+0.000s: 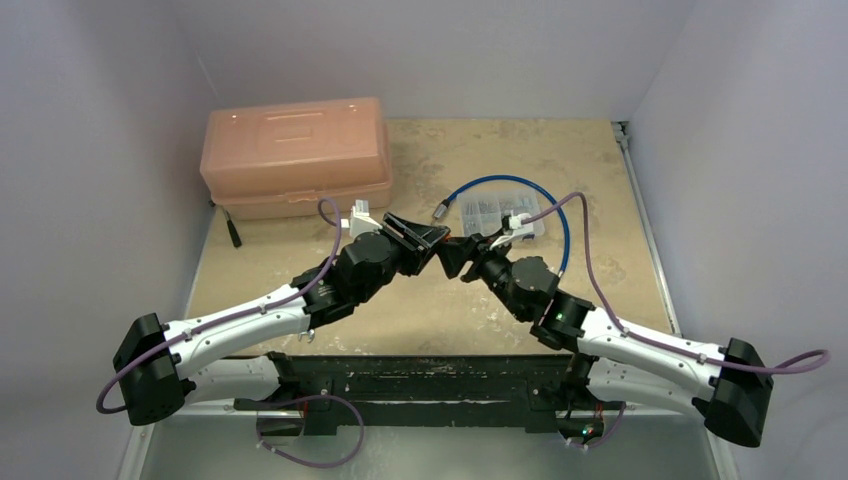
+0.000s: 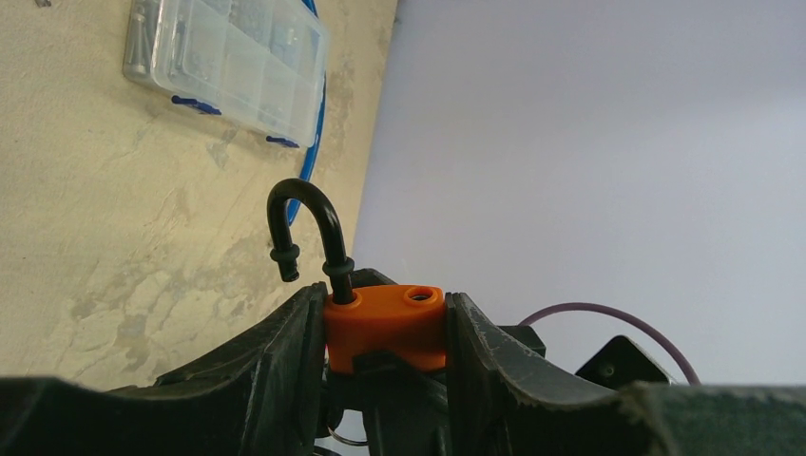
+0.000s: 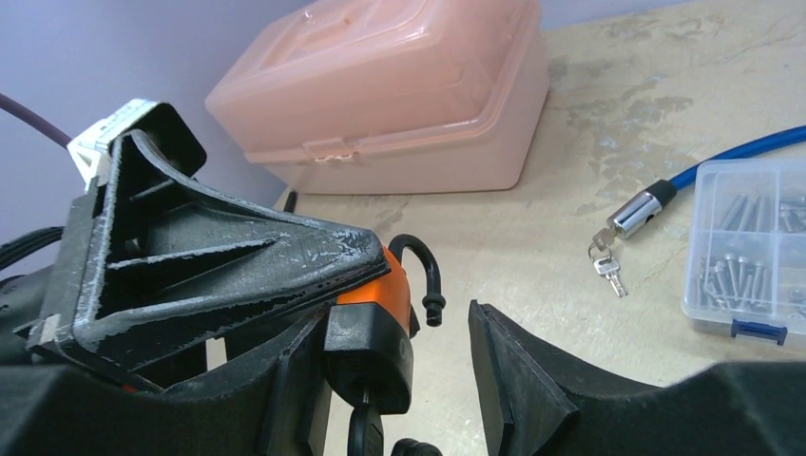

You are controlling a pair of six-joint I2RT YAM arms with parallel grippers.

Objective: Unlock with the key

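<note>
L gripper (image 2: 383,302) partly closed, clamped on the orange padlock (image 2: 385,332) by both sides of its body, held mid-table between the two arms. Black shackle (image 2: 304,204) popped: one leg in the body, the other end hanging free. Key (image 3: 364,435) sits in the bottom of the lock. R gripper (image 3: 390,318) is open w/ jaws either side of the lock's lower end; one finger right against it, clear gap to the other. Far left, pink box (image 1: 295,150). Far right, clear parts organiser (image 1: 500,210) and blue cable lock (image 3: 751,147) w/ its small keys (image 3: 608,266).
</note>
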